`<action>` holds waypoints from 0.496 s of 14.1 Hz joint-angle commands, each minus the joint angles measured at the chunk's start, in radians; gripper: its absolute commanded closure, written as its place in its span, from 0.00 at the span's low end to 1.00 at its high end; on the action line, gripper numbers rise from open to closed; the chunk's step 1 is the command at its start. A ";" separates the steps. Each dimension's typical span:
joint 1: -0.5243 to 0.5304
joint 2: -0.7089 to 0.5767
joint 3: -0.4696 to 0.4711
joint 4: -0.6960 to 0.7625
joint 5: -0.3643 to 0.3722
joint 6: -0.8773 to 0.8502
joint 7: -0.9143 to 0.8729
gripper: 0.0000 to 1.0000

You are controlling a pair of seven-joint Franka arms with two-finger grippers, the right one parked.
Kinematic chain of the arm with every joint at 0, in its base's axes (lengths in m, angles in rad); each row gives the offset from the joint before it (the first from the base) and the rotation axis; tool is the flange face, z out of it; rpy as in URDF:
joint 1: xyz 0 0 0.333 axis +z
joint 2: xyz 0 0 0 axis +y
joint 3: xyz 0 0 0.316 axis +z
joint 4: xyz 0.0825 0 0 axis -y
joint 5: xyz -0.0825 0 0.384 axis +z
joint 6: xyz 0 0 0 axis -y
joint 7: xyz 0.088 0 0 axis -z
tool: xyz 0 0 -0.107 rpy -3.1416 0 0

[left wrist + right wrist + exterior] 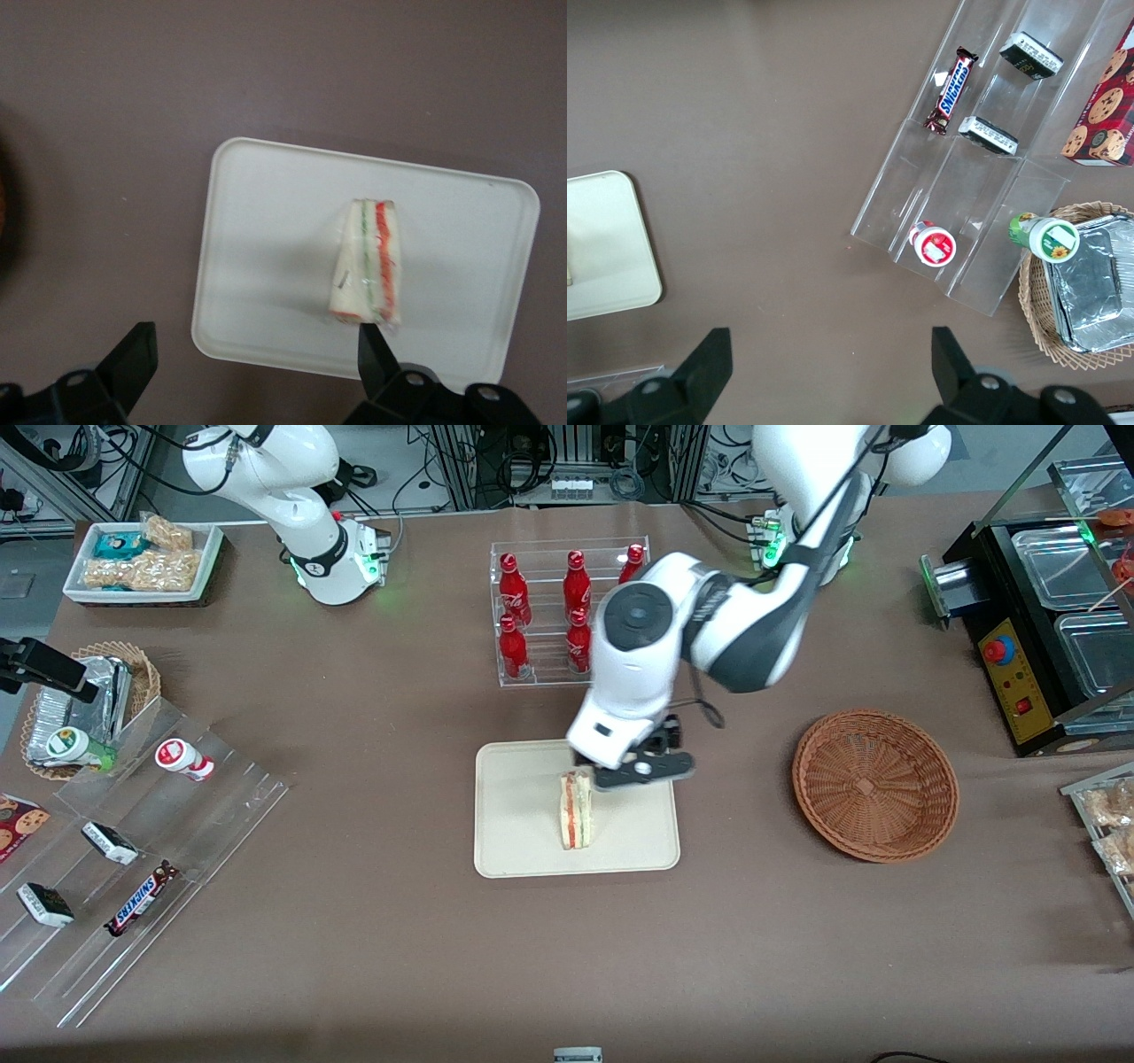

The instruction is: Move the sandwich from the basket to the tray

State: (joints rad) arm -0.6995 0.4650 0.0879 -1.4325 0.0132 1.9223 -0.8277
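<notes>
The left arm bends down over the tray [532, 850], its tool [257, 363] spread above the upright sandwich [576, 810].

On the brown bench [372, 965], a clear rack of red bottles [567, 615] stands farther from the front camera than the hand [252, 350], which hovers with fingers apart. Toward the parked arm's end are a white bin of snacks [142, 558], a tan wicker basket with foil packets [89, 700], a cookie box [18, 819] and a clear stand [221, 797] holding a Snickers bar [140, 899]. A black machine with metal pans [1019, 646] sits at the working arm's end.
</notes>
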 commanded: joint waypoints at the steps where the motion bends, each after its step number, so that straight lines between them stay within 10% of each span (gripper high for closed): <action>1: -0.006 -0.087 0.100 -0.127 -0.028 0.009 0.091 0.00; 7: -0.008 -0.175 0.297 -0.158 -0.127 -0.081 0.332 0.00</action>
State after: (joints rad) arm -0.6914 0.3545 0.3543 -1.5580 -0.0920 1.8795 -0.5326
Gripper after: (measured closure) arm 0.000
